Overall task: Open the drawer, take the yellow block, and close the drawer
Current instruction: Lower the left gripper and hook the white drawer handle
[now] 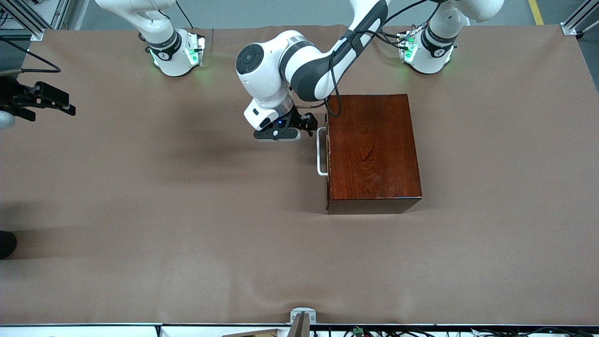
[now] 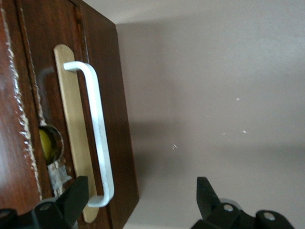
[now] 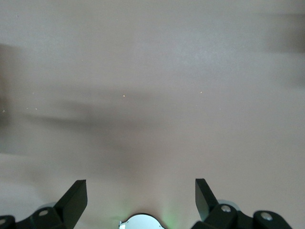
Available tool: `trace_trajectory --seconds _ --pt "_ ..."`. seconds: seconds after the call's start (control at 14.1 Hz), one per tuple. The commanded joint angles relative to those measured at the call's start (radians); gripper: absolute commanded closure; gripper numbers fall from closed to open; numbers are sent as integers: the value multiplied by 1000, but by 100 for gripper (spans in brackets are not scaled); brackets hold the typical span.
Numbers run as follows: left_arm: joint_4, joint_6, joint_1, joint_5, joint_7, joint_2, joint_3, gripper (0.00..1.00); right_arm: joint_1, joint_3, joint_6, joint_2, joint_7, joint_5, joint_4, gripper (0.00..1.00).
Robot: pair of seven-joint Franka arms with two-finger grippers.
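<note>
The drawer point(image 1: 328, 154) is closed in its dark wooden box point(image 1: 372, 150), which stands toward the left arm's end of the table point(image 1: 140, 210), so step one (opening) is not yet done, I judge; the white handle point(image 1: 321, 152) sticks out from the drawer front, and this is why the left gripper point(image 1: 306, 128) is still well up over the table, near the handle's end that is farther from the front camera, with the wrist turned to face the front; its jaws are spread wide and hold nothing, one finger point(image 2: 76, 193) close to the handle's bend point(image 2: 97, 138), the other well apart over bare cloth, prob. to take the bar between them before pulling; the yellow block point(image 2: 46, 143) is inside, only a bit of yellow shows through a round hole in the drawer front in the left wrist view; the right gripper point(image 3: 140, 195) waits over the table at the right arm's end, wide open, empty, kept out of the way until the block can be reached
</note>
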Motion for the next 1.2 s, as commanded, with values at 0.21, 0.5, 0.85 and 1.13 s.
trace_trajectory --seconds 0.21,0.5,0.85,1.13 --pt "31 -12 -17 93 0 60 28 0 0 3 -2 -23 -5 -16 -20 0" --pt "28 -15 -11 87 -14 73 31 0 0 3 -2 -23 -5 -16 -18 0" --pt "28 -12 -6 80 -126 106 31 0 -9 3 -2 -17 -7 -18 -7 0" --pt "29 25 3 77 -169 117 34 0 -13 -12 -2 -14 -4 -16 -7 0"
